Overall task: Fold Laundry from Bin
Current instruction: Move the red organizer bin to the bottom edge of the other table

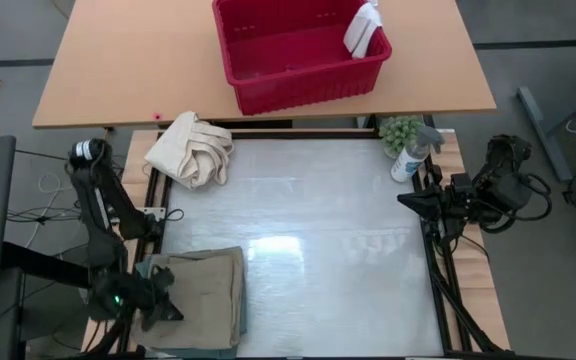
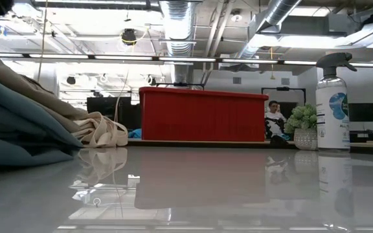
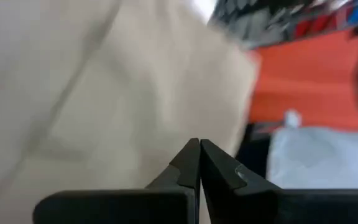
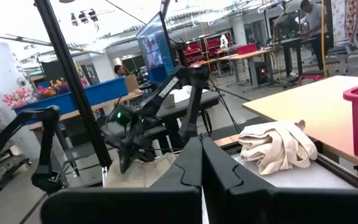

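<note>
Trousers point(image 1: 203, 295), tan khaki and folded flat, are lying on a teal garment point(image 1: 193, 347) at the near left corner of the counter point(image 1: 328, 270), so the stacking step is looking close to done. The left gripper point(image 1: 168, 300) is moving quickly above the left part of that stack with its jaws pressed together, pinching nothing that can be made out. The right gripper point(image 1: 408, 200) is waiting at the counter's right edge near the spray bottle point(image 1: 408, 155), jaws likewise closed and empty. The red bin point(image 1: 298, 50) is standing on the wooden table behind, well apart from the stack, with a small white cloth point(image 1: 361, 30) hanging at its far right corner. A cream canvas bundle point(image 1: 190, 148) is lying at the far left of the counter. Next, an arm will likely be needing to reach across to the bin, spread its jaws and pull that cloth out onto the open middle of the counter.
</note>
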